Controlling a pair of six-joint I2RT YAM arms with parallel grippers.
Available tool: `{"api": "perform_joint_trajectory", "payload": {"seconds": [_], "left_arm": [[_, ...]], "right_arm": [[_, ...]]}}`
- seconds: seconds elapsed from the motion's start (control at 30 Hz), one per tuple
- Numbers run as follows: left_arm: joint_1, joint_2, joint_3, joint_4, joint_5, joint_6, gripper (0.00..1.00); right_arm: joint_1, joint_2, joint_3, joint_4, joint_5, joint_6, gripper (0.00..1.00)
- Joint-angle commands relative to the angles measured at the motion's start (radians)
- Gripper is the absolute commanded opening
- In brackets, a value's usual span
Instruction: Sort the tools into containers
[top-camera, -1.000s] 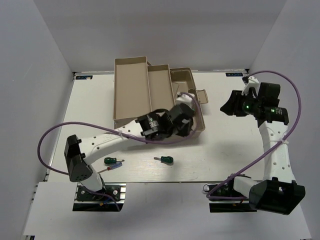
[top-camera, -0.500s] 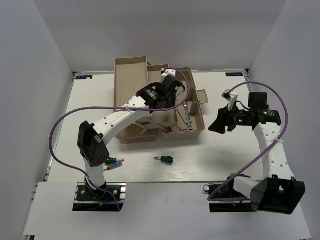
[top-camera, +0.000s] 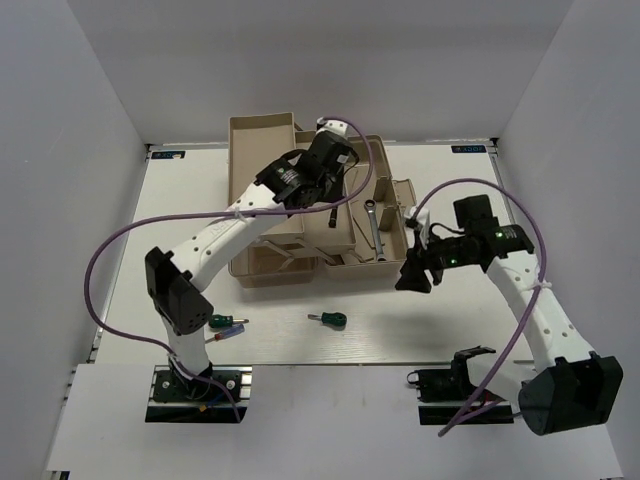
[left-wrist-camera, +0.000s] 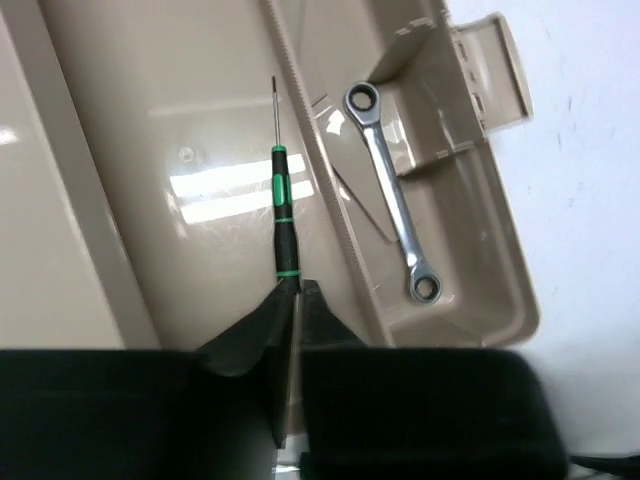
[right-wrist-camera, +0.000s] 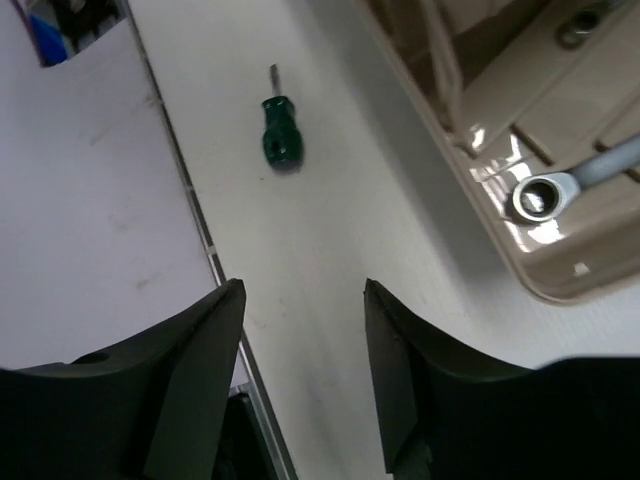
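Screwdriver (left-wrist-camera: 282, 215), black-green, in tray (left-wrist-camera: 150, 130); left pincer (left-wrist-camera: 292, 290) closed, right pincer (right-wrist-camera: 302, 292) spread

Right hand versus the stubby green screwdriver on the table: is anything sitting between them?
Nothing visible. The right hand is open above bare table, and the stubby green screwdriver lies alone ahead of its fingers. The toolbox edge, with a silver wrench inside, sits off to one side, not in that line.

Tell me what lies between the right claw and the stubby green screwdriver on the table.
Nothing: the right wrist view shows only bare white table between the right claw and the stubby green screwdriver.
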Motion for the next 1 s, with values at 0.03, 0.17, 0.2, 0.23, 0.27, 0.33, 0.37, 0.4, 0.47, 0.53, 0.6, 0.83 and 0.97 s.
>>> {"api": "perform_joint_trajectory", "payload": {"seconds": [0.03, 0.17, 0.2, 0.23, 0.27, 0.33, 0.37, 0.4, 0.47, 0.53, 0.6, 0.83, 0.97], "left_arm": [[-0.020, -0.201, -0.030, 0.011, 0.043, 0.050, 0.02], [-0.020, -0.454, -0.179, -0.047, -0.017, -0.022, 0.02], [-0.020, -0.554, -0.243, -0.091, -0.038, -0.045, 0.04], [-0.020, -0.599, -0.273, -0.125, -0.048, -0.073, 0.05], [-0.020, -0.638, -0.300, -0.162, -0.057, -0.140, 0.10], [-0.020, -0.734, -0.386, -0.295, -0.069, -0.228, 0.17], [-0.020, -0.764, -0.420, -0.340, -0.069, -0.333, 0.21], [-0.020, -0.796, -0.498, -0.407, -0.069, -0.383, 0.23], [-0.020, -0.897, -0.582, -0.443, -0.039, -0.502, 0.25], [-0.020, -0.954, -0.694, -0.486, -0.013, -0.567, 0.30], [-0.020, -1.001, -0.767, -0.509, 0.026, -0.607, 0.32], [-0.020, -1.011, -0.850, -0.515, 0.081, -0.541, 0.45], [-0.011, -1.065, -0.729, -0.480, -0.006, -0.509, 0.55]], "right_arm": [[0.104, -0.047, -0.086, 0.035, 0.015, -0.068, 0.54], [0.200, -0.091, -0.169, 0.085, 0.066, -0.114, 0.46], [0.227, -0.103, -0.172, 0.111, 0.081, -0.112, 0.44], [0.240, -0.104, -0.183, 0.125, 0.090, -0.115, 0.44], [0.278, -0.104, -0.190, 0.141, 0.106, -0.112, 0.44], [0.304, -0.091, -0.186, 0.150, 0.117, -0.105, 0.44], [0.336, -0.088, -0.180, 0.164, 0.132, -0.100, 0.44], [0.345, -0.073, -0.177, 0.168, 0.137, -0.095, 0.44], [0.371, -0.058, -0.164, 0.181, 0.161, -0.094, 0.44], [0.388, -0.042, -0.147, 0.182, 0.172, -0.097, 0.44], [0.405, -0.032, -0.126, 0.185, 0.183, -0.095, 0.46], [0.448, 0.010, -0.103, 0.193, 0.141, -0.129, 0.50], [0.558, 0.082, -0.100, 0.337, 0.139, -0.129, 0.52]]}}
